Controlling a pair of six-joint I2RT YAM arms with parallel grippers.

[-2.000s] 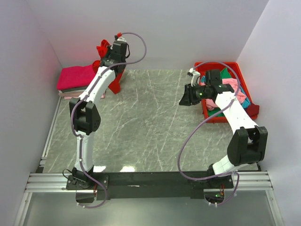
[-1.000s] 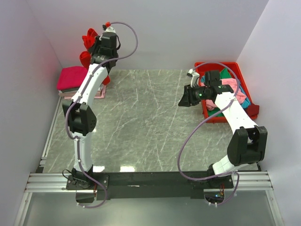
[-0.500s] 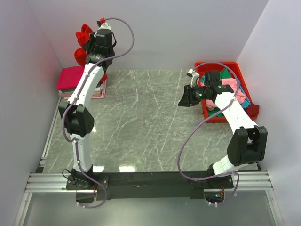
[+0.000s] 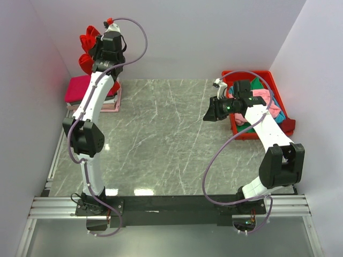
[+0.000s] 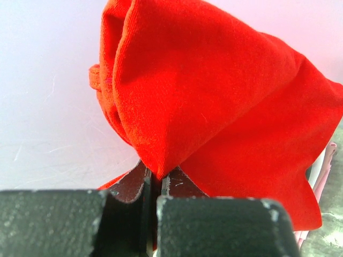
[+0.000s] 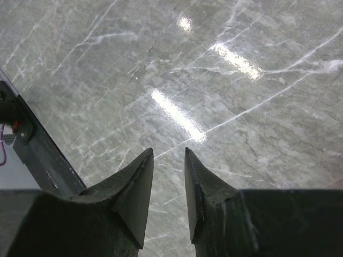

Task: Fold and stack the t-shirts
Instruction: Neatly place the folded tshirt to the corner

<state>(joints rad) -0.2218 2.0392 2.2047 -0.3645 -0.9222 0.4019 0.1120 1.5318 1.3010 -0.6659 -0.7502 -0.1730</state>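
Note:
My left gripper (image 4: 101, 49) is raised high at the back left corner and is shut on a bunched bright red t-shirt (image 4: 86, 53). In the left wrist view the red t-shirt (image 5: 214, 91) hangs from the closed jaws of the left gripper (image 5: 158, 176). Below it lies a stack of folded t-shirts (image 4: 79, 90) with a magenta one on top; its pink edge shows in the left wrist view (image 5: 328, 160). My right gripper (image 4: 210, 113) hovers over the marble table, slightly open and empty, as the right wrist view (image 6: 168, 155) shows. More t-shirts (image 4: 266, 101), pink, teal and green, lie in the bin.
A red plastic bin (image 4: 270, 75) stands at the back right, beside the right arm. White walls close in the back and both sides. The grey marble table (image 4: 161, 139) stretches between the arms. A black rail (image 6: 32, 144) shows at the near edge.
My left arm has swung left and upward with the red t-shirt, from the table's back edge to above the stack. The right arm has not moved.

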